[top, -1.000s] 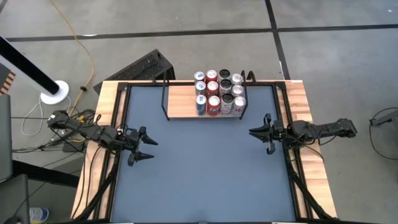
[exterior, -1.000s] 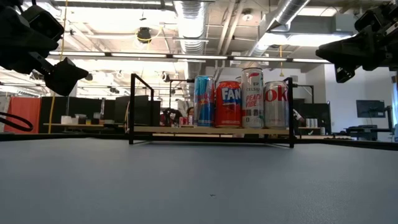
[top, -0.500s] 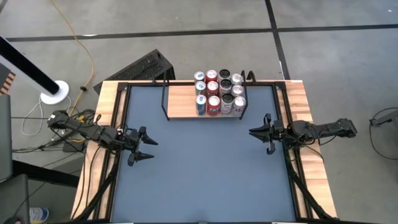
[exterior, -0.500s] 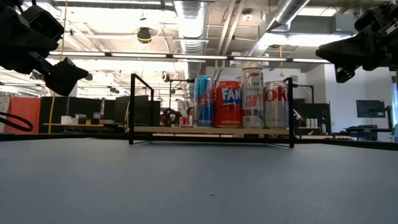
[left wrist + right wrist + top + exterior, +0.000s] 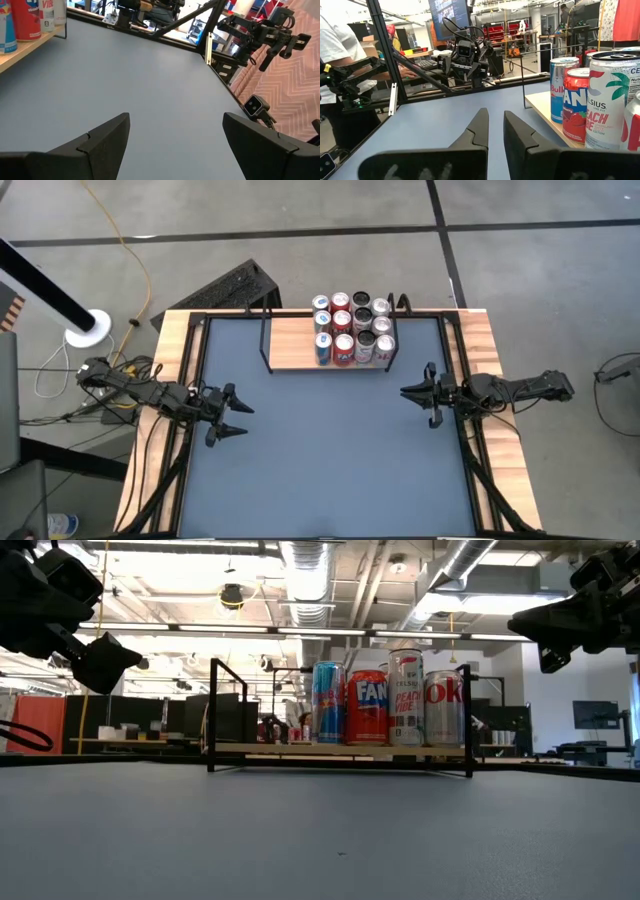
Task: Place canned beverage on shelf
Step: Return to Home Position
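- Cans (image 5: 351, 328): stood upright in tight rows on shelf (image 5: 290, 345), packed at its right end; left end bare.
- Shelf sat at mid far edge of desk (image 5: 320, 470).
- L gripper (image 5: 244, 420): I saw it near desk's left edge, fingers wide apart, empty.
- R gripper (image 5: 405, 391): near right edge, fingers nearly together w/ thin gap, nothing held.
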